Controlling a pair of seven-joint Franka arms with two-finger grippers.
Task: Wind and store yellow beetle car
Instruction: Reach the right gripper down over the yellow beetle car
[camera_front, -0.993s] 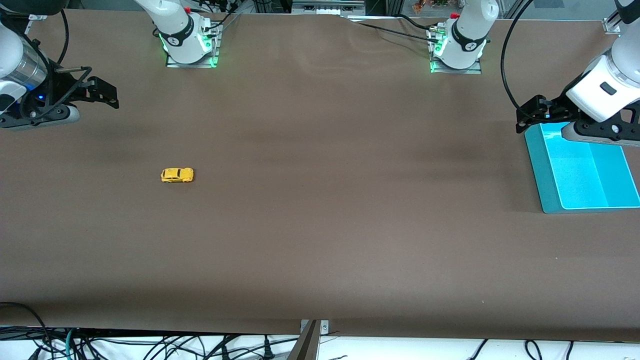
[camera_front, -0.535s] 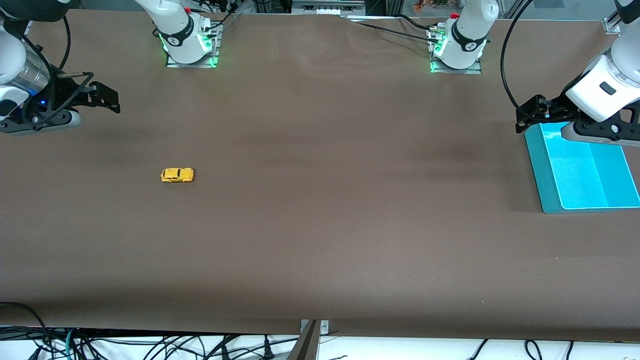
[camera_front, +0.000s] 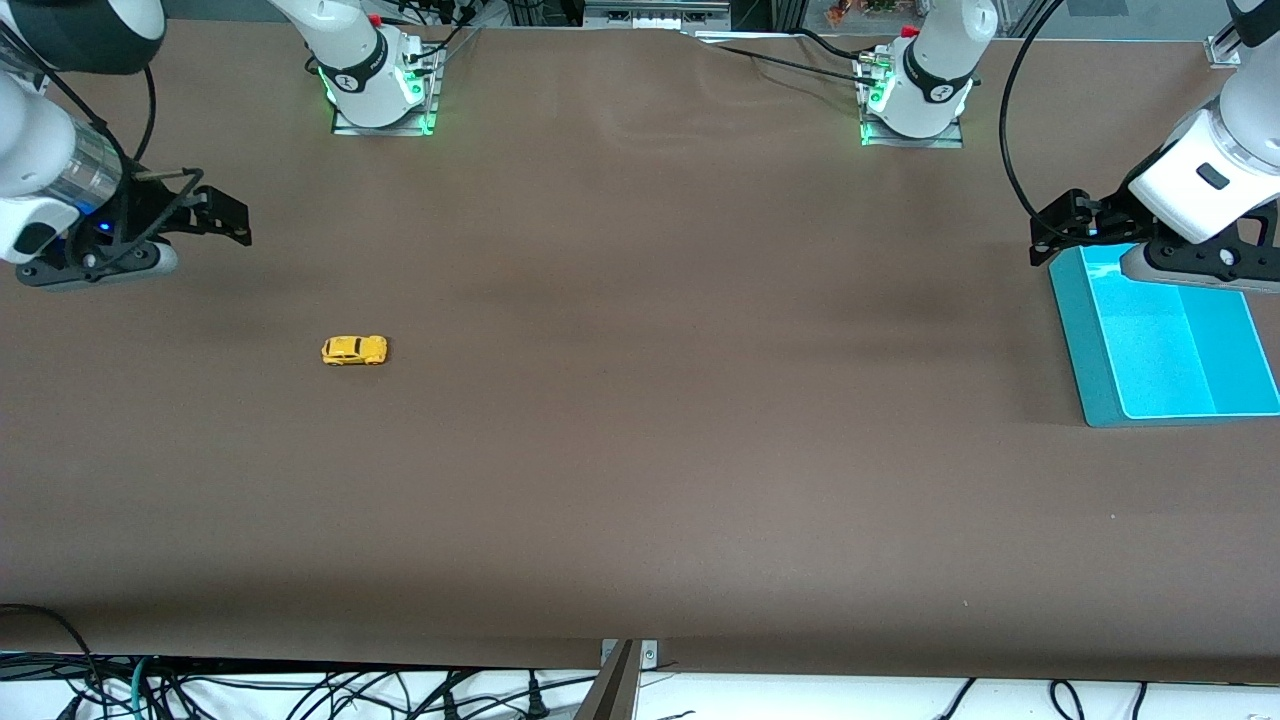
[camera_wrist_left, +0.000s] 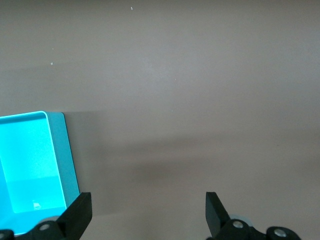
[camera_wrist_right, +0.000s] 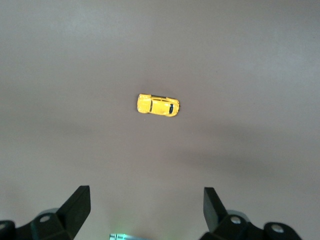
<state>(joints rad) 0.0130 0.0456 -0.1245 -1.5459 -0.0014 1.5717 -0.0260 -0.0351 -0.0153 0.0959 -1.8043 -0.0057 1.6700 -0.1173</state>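
The yellow beetle car (camera_front: 354, 350) sits on the brown counter (camera_front: 640, 450) toward the right arm's end, apart from the open right hand (camera_front: 228, 216); the open left hand (camera_front: 1050, 232) hovers over a turquoise tray (camera_front: 1075, 330); no readable writing.

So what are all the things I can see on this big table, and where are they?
tiny yellow plastic beetle toy car: one, bright yellow with dark windows, on its wheels on the table toward the right arm's end, nothing touching it.
rectangular turquoise plastic bin: one, turquoise, at the left arm's end of the table, nothing seen inside.
flat brown table top: one, brown, under everything.
right tool: one, black, open, in the air over bare table at the right arm's end.
left tool: one, black, open, over the bin's corner nearest the bases, waiting.
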